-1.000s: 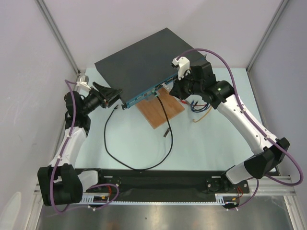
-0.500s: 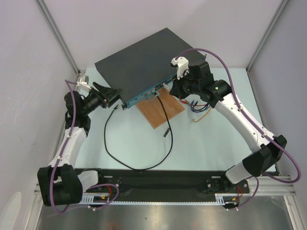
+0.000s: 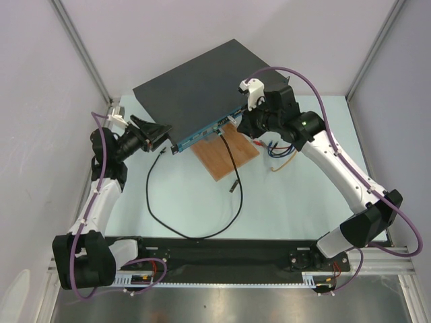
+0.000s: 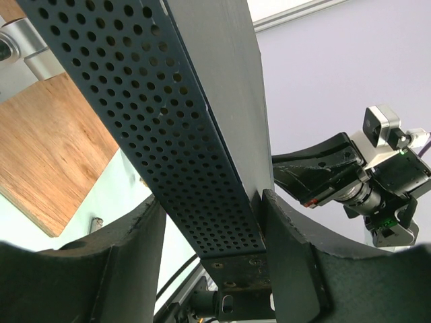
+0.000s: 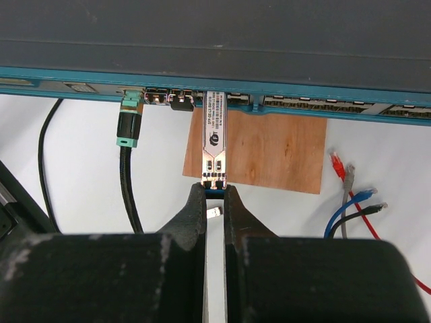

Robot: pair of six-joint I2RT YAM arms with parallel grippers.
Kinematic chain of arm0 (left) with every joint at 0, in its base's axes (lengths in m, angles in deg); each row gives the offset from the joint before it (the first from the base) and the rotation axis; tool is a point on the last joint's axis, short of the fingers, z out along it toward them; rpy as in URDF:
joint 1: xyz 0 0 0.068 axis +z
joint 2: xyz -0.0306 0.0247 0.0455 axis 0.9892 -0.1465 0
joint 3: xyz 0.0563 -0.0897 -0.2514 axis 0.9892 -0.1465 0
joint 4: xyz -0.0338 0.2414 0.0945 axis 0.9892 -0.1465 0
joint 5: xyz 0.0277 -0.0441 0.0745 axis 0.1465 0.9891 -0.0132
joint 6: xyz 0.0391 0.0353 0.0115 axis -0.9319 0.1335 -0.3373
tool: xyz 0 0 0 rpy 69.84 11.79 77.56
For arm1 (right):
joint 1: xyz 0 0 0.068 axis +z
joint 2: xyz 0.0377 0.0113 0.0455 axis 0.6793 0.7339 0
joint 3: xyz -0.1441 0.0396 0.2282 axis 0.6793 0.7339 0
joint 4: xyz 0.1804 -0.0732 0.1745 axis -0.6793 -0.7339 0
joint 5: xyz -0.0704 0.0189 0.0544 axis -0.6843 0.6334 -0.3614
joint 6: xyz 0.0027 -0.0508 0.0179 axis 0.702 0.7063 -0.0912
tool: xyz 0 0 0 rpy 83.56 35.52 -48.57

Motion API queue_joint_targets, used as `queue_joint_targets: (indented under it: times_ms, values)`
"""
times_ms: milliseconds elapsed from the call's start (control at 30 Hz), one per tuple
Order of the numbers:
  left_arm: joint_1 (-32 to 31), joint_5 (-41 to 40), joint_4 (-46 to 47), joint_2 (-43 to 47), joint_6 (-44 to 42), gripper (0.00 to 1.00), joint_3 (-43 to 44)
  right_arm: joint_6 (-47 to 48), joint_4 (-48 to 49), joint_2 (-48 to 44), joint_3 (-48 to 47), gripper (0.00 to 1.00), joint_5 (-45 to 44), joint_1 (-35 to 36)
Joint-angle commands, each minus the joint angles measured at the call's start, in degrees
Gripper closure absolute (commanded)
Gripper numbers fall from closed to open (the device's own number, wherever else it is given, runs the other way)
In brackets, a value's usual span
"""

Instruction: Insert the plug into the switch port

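Observation:
The switch point(image 3: 195, 94) is a flat black box with a narrow teal front face point(image 5: 303, 87) carrying rows of ports. My right gripper point(image 5: 215, 192) is shut on the blue rear end of the plug point(image 5: 215, 145), a slim silver module. The plug's front tip is at a port in the teal face, with most of its body outside. In the top view the right gripper point(image 3: 241, 122) is at the front face. My left gripper point(image 4: 212, 249) is closed on the switch's left corner point(image 4: 182, 134). Both its fingers touch the box.
A black cable point(image 3: 232, 168) with a teal connector point(image 5: 129, 124) sits in a port left of the plug. A brown wooden board point(image 3: 225, 153) lies under the switch's front. Loose red, blue and grey cables point(image 5: 347, 195) lie at the right. A small white piece point(image 5: 213, 212) lies below the plug.
My right gripper has edged slightly toward the switch's front face with the plug in it. The left arm and the switch have not moved.

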Motion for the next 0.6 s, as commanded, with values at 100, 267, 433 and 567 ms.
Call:
queue_joint_targets:
  times_ms: [100, 267, 433, 567]
  values:
    - [-3.4, -1.9, 2.8, -0.6, -4.8, 0.99, 2.2, 0.3, 3.1, 0.6, -3.0, 1.0, -0.1, 1.1]
    - [-3.3, -1.9, 2.9, -0.4, -4.8, 1.0, 2.1, 0.6, 3.2, 0.6, -3.0, 1.0, -0.1, 1.7]
    - [-3.3, -1.8, 3.0, -0.6, -4.7, 1.0, 2.4, 0.8, 3.2, 0.6, -2.8, 1.0, -0.5, 2.0]
    - [-3.3, -1.8, 3.0, -0.6, -4.6, 1.0, 2.4, 1.2, 3.4, 1.3, -2.8, 1.0, -1.1, 1.4]
